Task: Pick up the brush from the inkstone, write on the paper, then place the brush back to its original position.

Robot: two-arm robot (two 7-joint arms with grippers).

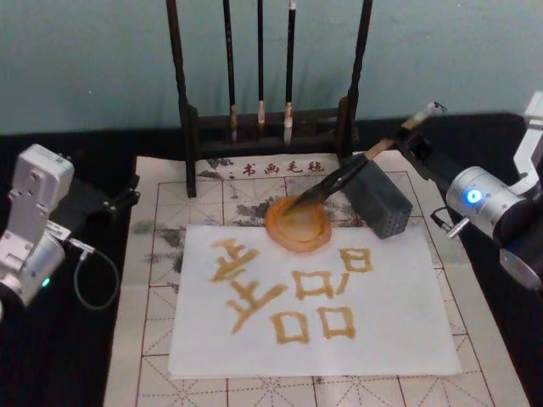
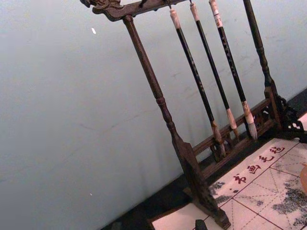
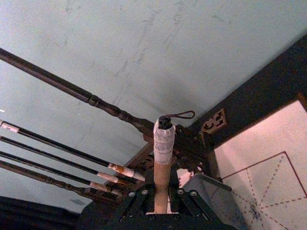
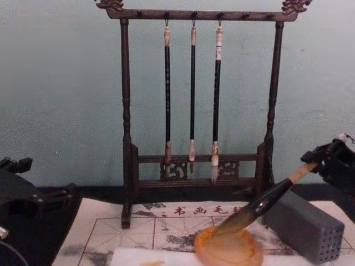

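The brush (image 1: 339, 176) lies slanted, its dark tip on the far rim of the orange-amber inkstone (image 1: 299, 227) and its black lower part held above the grey block (image 1: 382, 202). My right gripper (image 1: 410, 140) is shut on the tan upper handle, just below the white end cap (image 3: 163, 139). From the chest, the brush (image 4: 260, 205) slopes down to the inkstone (image 4: 228, 250). The white paper (image 1: 373, 339) lies in front of the inkstone and bears several tan characters. My left gripper (image 1: 125, 197) is parked at the left, off the mat.
A dark wooden rack (image 1: 191, 127) with three thin hanging brushes (image 4: 192, 94) stands behind the inkstone. A gridded felt mat (image 1: 161, 254) lies under the paper. The table around it is black.
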